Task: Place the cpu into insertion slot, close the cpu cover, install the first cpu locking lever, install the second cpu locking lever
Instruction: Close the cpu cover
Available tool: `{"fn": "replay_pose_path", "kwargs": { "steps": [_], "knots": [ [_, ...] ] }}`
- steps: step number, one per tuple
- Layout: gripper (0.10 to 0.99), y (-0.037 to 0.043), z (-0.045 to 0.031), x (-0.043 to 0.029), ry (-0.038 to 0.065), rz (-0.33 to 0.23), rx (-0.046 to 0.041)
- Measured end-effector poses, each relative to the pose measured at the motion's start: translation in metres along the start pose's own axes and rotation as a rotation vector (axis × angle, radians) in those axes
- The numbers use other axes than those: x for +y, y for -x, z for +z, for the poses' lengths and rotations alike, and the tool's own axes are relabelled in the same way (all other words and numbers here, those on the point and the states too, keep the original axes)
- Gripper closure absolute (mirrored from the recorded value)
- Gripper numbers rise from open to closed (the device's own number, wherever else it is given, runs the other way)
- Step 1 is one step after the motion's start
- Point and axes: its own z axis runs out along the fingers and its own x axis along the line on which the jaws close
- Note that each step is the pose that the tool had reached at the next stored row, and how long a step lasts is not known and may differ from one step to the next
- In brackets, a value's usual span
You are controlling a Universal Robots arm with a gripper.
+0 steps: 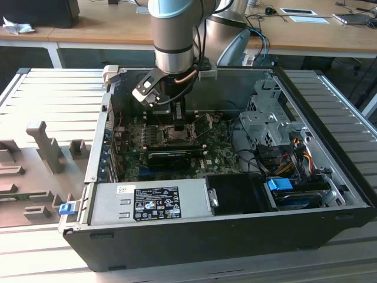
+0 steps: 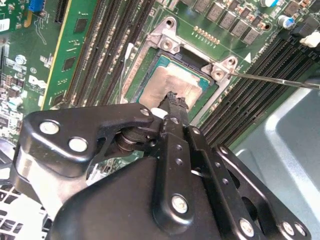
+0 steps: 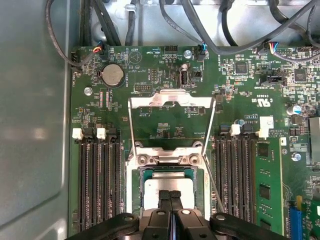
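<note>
Grey power-supply box is seen lower left in the exterior view, drive cage at right. Black memory slots flank the insertion slot. Silvery cpu is seated in it, cpu cover raised open. Gripper is pointed down, fingers narrowed together, tips touching the cpu.

A pale wooden desk on a white frame runs along the far side, carrying a dark box at the exterior view's left (beside a crumpled white scrap). Nearer lies a ribbed grey metal tabletop, unevenly lit.
</note>
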Motion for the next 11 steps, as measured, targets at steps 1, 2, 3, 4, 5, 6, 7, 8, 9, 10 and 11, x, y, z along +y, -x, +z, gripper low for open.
{"fn": "replay_pose_path", "kwargs": {
  "steps": [1,2,3,4,5,6,7,8,9,10,11],
  "knots": [
    [0.98,0.0,0.0,0.0004,0.0,0.0,0.0],
    [0.98,0.0009,0.0001,0.0024,-0.001,0.0,0.0],
    [0.98,0.0014,0.0005,0.0052,-0.002,0.0,0.0006],
    [0.98,0.0016,0.0006,0.0062,-0.003,0.0,0.0007],
    [0.98,0.0016,0.0006,0.0065,-0.003,0.0,0.0009],
    [0.98,0.0016,0.0006,0.0066,-0.003,0.0,0.0012],
    [0.98,0.0016,0.0006,0.0066,-0.003,0.0,0.0013],
    [0.98,0.0016,0.0001,0.0066,-0.003,0.0,0.0011],
    [0.98,0.0016,-0.0008,0.0067,-0.003,0.0,0.0011],
    [0.98,0.0016,-0.0015,0.0068,-0.003,0.0,0.0012],
    [0.98,0.0016,-0.0019,0.0068,-0.003,0.0,0.0012]
  ]
}}
